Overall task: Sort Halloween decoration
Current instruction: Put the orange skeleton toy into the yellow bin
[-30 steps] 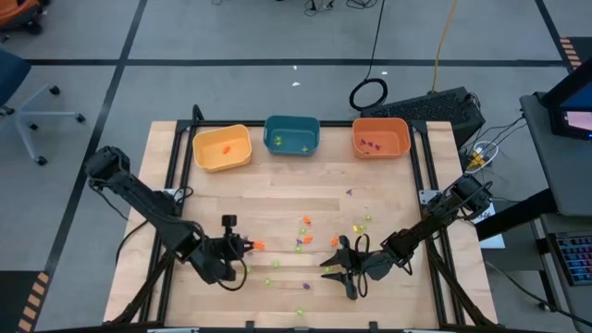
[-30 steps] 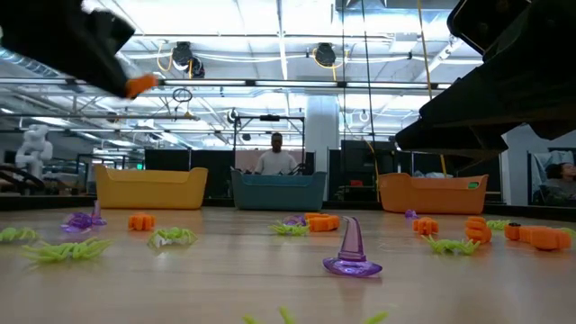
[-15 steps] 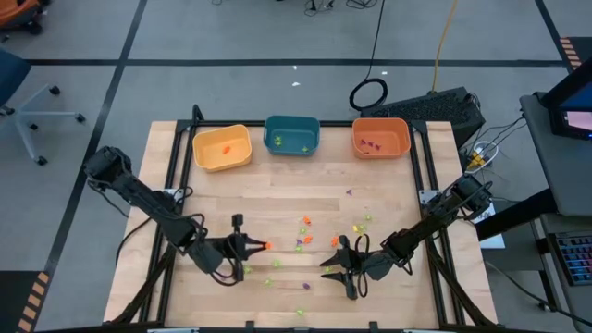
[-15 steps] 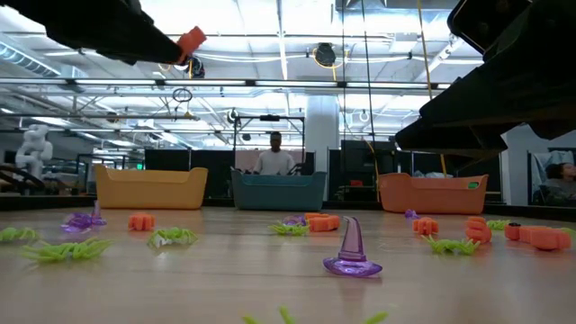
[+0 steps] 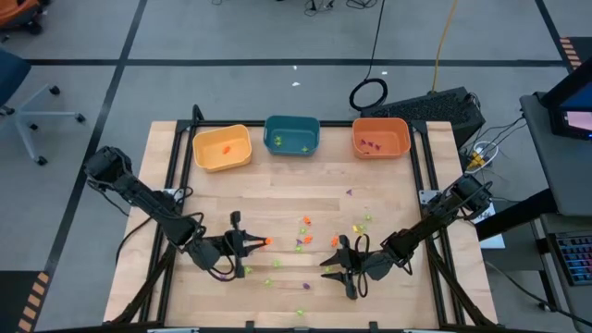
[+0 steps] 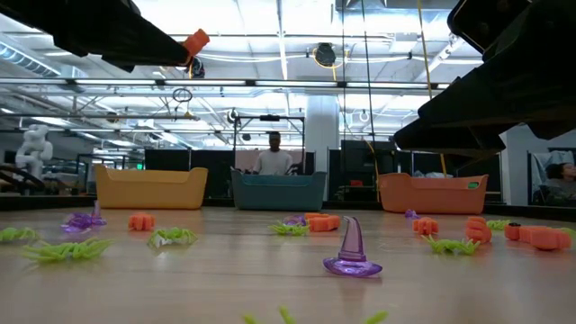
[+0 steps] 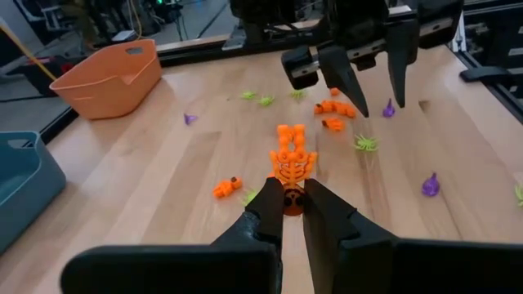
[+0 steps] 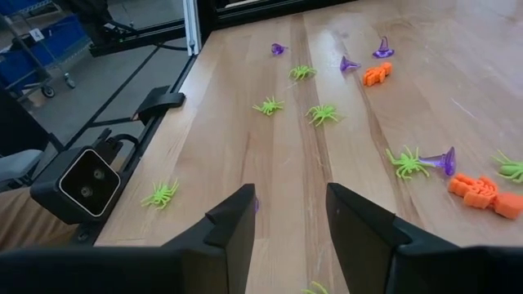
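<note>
Fingers of the left gripper (image 7: 292, 196) pinch the base of an orange skeleton trinket (image 7: 291, 155), lifted above the table (image 5: 277, 199), its long axis running straight out from the tips. The yellow bin (image 5: 222, 147), already holding an orange piece, lies toward the far edge, nearest this arm. Right gripper (image 5: 344, 267) hovers with fingers spread and empty over scattered spiders and a purple witch hat (image 6: 351, 247), clear of the path.

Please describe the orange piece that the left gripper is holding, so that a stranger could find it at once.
On the wooden table, find the left gripper, in the near left part, below the yellow bin. Its shut fingers pinch a small orange skeleton by one end. Unlike the other orange pieces, which lie on the wood, it is lifted above the table.
</note>
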{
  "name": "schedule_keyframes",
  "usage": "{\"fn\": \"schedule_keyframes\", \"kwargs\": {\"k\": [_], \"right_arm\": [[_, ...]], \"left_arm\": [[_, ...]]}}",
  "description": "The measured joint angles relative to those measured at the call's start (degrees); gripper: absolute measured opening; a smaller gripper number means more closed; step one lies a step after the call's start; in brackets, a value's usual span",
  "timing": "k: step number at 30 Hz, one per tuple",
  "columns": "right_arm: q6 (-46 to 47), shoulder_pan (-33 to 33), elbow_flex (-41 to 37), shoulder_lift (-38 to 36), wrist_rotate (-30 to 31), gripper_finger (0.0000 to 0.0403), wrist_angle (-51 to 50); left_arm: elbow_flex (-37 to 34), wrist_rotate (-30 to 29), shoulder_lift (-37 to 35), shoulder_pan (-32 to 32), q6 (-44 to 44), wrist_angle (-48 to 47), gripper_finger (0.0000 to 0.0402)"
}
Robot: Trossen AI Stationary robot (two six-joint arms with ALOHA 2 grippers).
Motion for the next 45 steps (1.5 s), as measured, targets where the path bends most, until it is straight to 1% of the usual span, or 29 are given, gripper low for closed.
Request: {"fn": "schedule_keyframes", "kwargs": {"k": [4, 7, 15, 21, 29, 32, 35, 45], "right_arm": [[0.0, 0.0, 0.0, 0.0, 0.0, 0.0137, 0.0], [0.0, 0.0, 0.0, 0.0, 0.0, 0.0137, 0.0], [0.0, 0.0, 0.0, 0.0, 0.0, 0.0137, 0.0], [0.0, 0.0, 0.0, 0.0, 0.0, 0.0137, 0.0], [0.0, 0.0, 0.0, 0.0, 0.0, 0.0137, 0.0], [0.0, 0.0, 0.0, 0.0, 0.0, 0.0137, 0.0], [0.0, 0.0, 0.0, 0.0, 0.0, 0.0137, 0.0], [0.0, 0.0, 0.0, 0.0, 0.0, 0.0137, 0.0]], "left_arm": [[0.0, 0.0, 0.0, 0.0, 0.5, 0.0, 0.0022], [0.0, 0.0, 0.0, 0.0, 2.8, 0.0, 0.0022], [0.0, 0.0, 0.0, 0.0, 14.6, 0.0, 0.0022], [0.0, 0.0, 0.0, 0.0, 25.6, 0.0, 0.0022], [0.0, 0.0, 0.0, 0.0, 45.2, 0.0, 0.0022], [0.0, 0.0, 0.0, 0.0, 50.9, 0.0, 0.0022], [0.0, 0.0, 0.0, 0.0, 52.7, 0.0, 0.0022], [0.0, 0.3, 0.0, 0.0, 52.4, 0.0, 0.0022]]}}
